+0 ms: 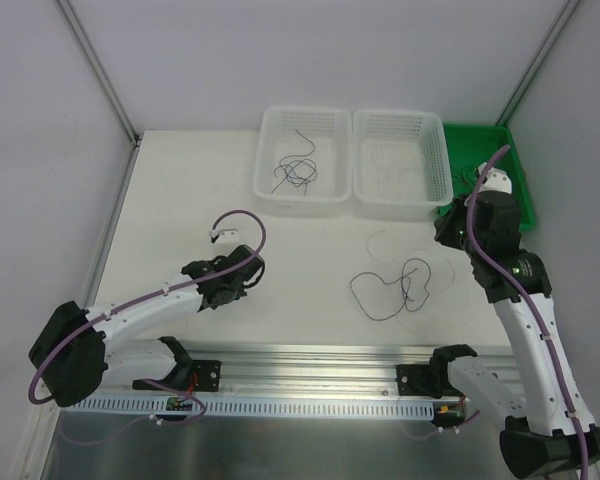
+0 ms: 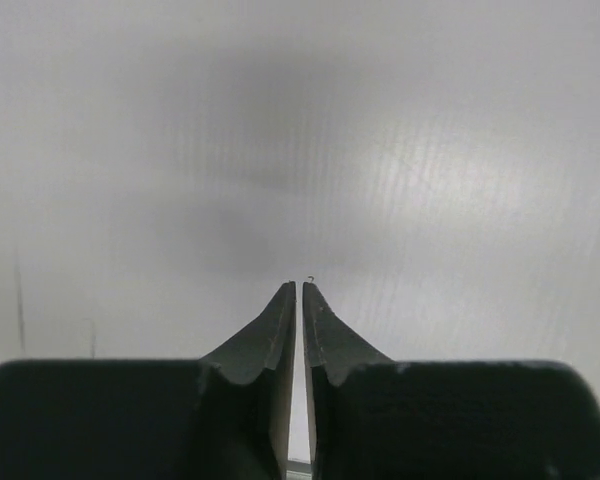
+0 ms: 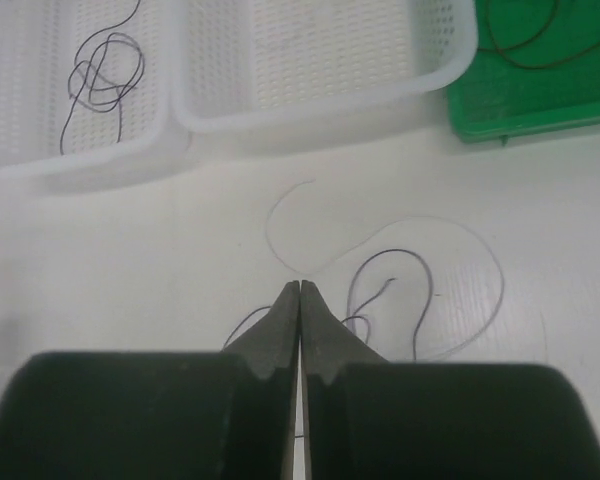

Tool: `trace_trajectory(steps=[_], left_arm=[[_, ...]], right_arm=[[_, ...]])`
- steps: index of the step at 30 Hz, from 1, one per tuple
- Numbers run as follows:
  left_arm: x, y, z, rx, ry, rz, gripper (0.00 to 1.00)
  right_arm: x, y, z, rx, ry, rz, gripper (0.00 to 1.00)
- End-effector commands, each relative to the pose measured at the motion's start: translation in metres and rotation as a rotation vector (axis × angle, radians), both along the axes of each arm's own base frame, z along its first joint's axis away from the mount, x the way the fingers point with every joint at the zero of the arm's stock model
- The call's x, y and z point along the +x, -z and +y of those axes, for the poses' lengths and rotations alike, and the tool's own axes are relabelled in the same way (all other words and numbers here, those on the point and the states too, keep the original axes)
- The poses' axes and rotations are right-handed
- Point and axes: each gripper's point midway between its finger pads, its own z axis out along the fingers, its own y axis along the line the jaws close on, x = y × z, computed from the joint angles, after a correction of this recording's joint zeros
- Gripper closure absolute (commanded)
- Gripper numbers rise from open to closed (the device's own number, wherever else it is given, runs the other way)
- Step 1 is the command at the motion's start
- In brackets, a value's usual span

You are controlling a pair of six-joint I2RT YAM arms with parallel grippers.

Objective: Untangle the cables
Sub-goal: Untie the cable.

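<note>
Both hands are clenched. The left hand [image 2: 299, 287] hangs over bare desk [image 1: 180, 200], well apart from any wire. The right hand [image 3: 300, 285] has its tips well above the loose cables [image 3: 400, 280], which curl to its left.

Open desk lies between the arms. Two white baskets [image 1: 300, 205] and one green tray [image 1: 520, 170] line the far edge.

Cables lie in three places: desk, left basket [image 1: 296, 172] and tray [image 1: 469, 180].
</note>
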Motion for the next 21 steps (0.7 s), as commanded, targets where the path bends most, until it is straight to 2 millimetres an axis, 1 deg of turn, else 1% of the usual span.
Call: trace_trajectory(steps=[1,2,3,4,5,6,7,8,9,10,11,12,13,14,15,16,17,18,19,20,21], left_arm=[[0.010,-0.031,-0.033,-0.149,0.057,-0.036,0.92],[0.010,-0.036,-0.046,-0.203,0.083,-0.046,0.81],[0.015,-0.043,-0.066,-0.281,0.113,-0.080,0.73],[0.006,-0.045,-0.087,-0.348,0.169,-0.063,0.63],[0.004,-0.048,-0.099,-0.393,0.188,-0.066,0.54],[0.007,-0.054,-0.119,-0.473,0.202,-0.088,0.33],[-0.001,-0.057,-0.135,-0.516,0.242,-0.073,0.25],[-0.001,-0.055,-0.148,-0.538,0.253,-0.063,0.20],[-0.002,-0.061,-0.163,-0.576,0.270,-0.066,0.15],[0.001,-0.069,-0.180,-0.626,0.289,-0.081,0.14],[-0.003,-0.066,-0.200,-0.663,0.303,-0.038,0.14],[-0.003,-0.067,-0.211,-0.686,0.312,-0.028,0.15],[-0.002,-0.070,-0.225,-0.720,0.320,-0.023,0.15],[-0.003,-0.057,-0.238,-0.715,0.324,0.005,0.16],[0.001,-0.065,-0.252,-0.749,0.307,0.002,0.18],[0.002,-0.065,-0.260,-0.762,0.300,0.008,0.20],[0.001,-0.051,-0.270,-0.750,0.297,0.037,0.21],[0.004,-0.057,-0.283,-0.782,0.283,0.036,0.21],[0.005,-0.054,-0.289,-0.789,0.270,0.042,0.24],[0.007,-0.043,-0.297,-0.787,0.260,0.059,0.25],[0.006,-0.046,-0.308,-0.819,0.250,0.069,0.27]], right_arm=[[-0.011,0.033,0.028,0.078,-0.128,0.128,0.99],[-0.008,0.037,0.030,0.083,-0.135,0.128,0.99],[-0.010,0.044,0.032,0.089,-0.145,0.146,0.99],[-0.011,0.057,0.034,0.089,-0.156,0.185,0.99],[-0.012,0.063,0.037,0.094,-0.170,0.202,0.96],[-0.015,0.068,0.044,0.114,-0.203,0.218,0.90],[-0.019,0.080,0.048,0.114,-0.218,0.242,0.79],[-0.020,0.082,0.050,0.114,-0.224,0.242,0.75],[-0.022,0.086,0.049,0.104,-0.222,0.247,0.66],[-0.024,0.090,0.050,0.095,-0.224,0.252,0.62],[-0.029,0.095,0.048,0.088,-0.220,0.257,0.58],[-0.030,0.096,0.048,0.089,-0.218,0.256,0.52],[-0.032,0.097,0.047,0.090,-0.220,0.255,0.48],[-0.035,0.101,0.047,0.094,-0.217,0.262,0.45],[-0.038,0.098,0.049,0.100,-0.223,0.246,0.37],[-0.040,0.098,0.050,0.102,-0.229,0.241,0.33],[-0.043,0.102,0.049,0.104,-0.227,0.247,0.30],[-0.046,0.101,0.049,0.105,-0.227,0.237,0.25],[-0.046,0.101,0.049,0.108,-0.228,0.230,0.22],[-0.048,0.101,0.051,0.117,-0.232,0.224,0.20],[-0.050,0.103,0.051,0.124,-0.235,0.221,0.16]])
